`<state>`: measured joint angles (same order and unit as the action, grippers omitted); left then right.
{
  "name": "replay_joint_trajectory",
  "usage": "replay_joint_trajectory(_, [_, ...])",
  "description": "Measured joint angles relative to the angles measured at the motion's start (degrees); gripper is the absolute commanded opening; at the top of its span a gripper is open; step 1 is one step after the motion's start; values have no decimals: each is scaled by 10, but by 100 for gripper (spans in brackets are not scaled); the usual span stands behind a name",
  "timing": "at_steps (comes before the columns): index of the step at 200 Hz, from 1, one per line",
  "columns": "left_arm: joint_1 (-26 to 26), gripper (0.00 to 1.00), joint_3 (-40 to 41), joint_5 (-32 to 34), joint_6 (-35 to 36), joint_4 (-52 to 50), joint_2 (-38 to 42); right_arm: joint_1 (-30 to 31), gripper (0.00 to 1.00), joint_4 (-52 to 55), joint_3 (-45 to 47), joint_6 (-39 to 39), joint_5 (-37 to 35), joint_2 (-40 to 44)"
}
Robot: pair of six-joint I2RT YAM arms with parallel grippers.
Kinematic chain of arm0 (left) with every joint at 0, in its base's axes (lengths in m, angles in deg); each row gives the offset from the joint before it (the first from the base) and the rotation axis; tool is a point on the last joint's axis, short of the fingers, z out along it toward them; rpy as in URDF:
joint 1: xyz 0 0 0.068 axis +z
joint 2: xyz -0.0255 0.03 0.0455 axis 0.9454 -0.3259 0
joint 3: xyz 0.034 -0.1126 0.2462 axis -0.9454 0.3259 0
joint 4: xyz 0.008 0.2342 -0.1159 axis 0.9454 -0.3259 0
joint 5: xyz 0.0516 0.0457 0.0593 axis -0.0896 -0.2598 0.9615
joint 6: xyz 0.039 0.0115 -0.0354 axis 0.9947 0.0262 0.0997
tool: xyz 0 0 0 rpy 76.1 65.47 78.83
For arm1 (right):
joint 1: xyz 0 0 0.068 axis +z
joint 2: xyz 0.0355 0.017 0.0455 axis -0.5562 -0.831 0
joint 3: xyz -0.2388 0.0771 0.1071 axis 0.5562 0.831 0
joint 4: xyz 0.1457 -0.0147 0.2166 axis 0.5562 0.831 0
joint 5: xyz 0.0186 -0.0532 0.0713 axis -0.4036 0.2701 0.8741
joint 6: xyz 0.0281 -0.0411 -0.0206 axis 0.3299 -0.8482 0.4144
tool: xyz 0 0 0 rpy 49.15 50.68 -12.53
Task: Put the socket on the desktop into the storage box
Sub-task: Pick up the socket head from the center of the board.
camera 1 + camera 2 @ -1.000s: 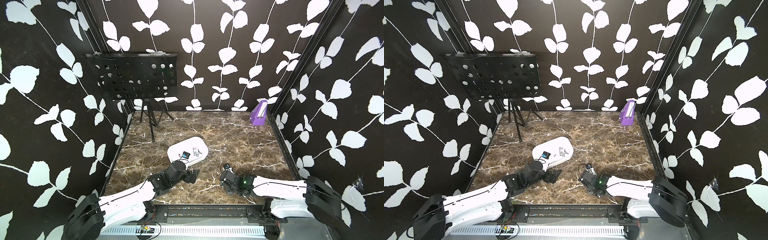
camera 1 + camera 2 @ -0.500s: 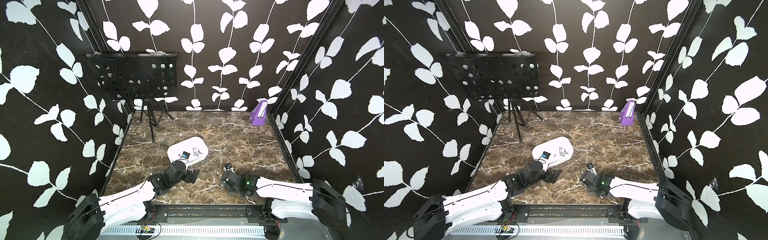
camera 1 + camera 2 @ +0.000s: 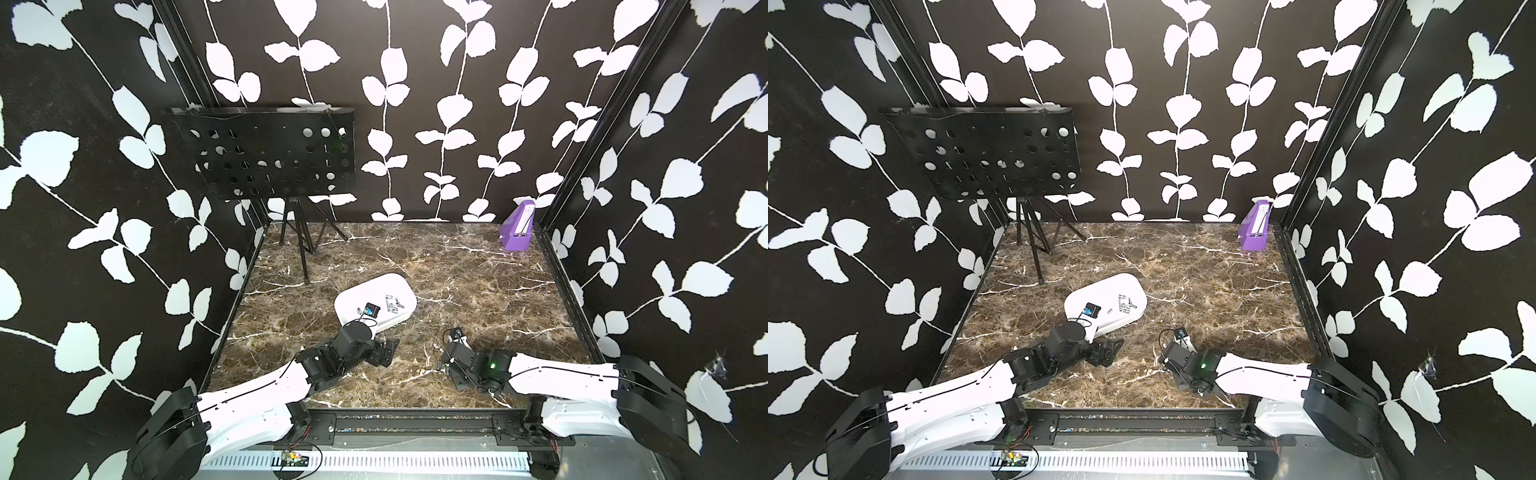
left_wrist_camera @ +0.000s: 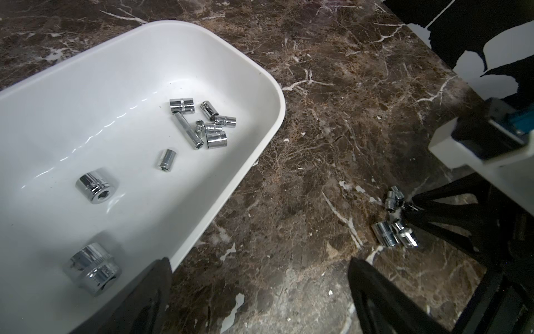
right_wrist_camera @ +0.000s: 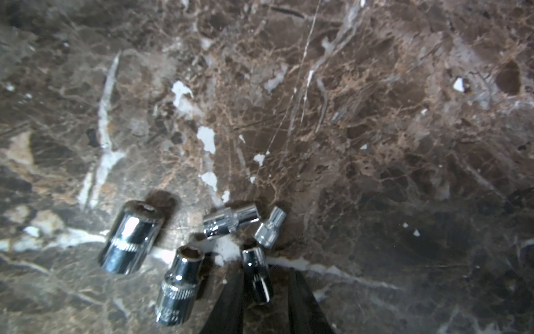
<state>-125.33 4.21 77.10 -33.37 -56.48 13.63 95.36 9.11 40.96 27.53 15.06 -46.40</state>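
In both top views the storage box [image 3: 399,282] lies mid-desktop [image 3: 457,270], the left gripper [image 3: 384,353] at its 6 o'clock and the right gripper [image 3: 448,347] at 4 o'clock

Left wrist: fingers [image 4: 156,289] spread wide, holding nothing; loose sockets [image 4: 394,225] lie on the marble

Right wrist: jaws narrow, straddling one small socket [image 5: 257,277], a gap on one side

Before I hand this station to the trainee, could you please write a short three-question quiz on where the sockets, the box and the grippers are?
1. True or false: the storage box is empty.
2. Pick one: the right gripper has its fingers either side of A) a small socket lying on the desktop, B) a screwdriver, C) the storage box's rim.
3. How many loose sockets does the right wrist view show on the desktop?

Key:
1. False: several sockets lie inside it.
2. A.
3. Five, counting the one between the fingers.
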Motion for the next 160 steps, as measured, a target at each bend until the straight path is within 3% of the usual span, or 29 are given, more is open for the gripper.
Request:
replay_joint_trajectory(29, [0, 96, 0, 0, 0, 0, 0, 0, 26, -3, -1, 0, -2, -4])
replay_joint_trajectory(109, [0, 96, 0, 9, 0, -3, 3, 1, 6, -3, 0, 3, 3, 8])
replay_joint_trajectory(160, [0, 96, 0, 78, -5, -36, 58, 1, 3, 44, 4, 10, 3, 141])
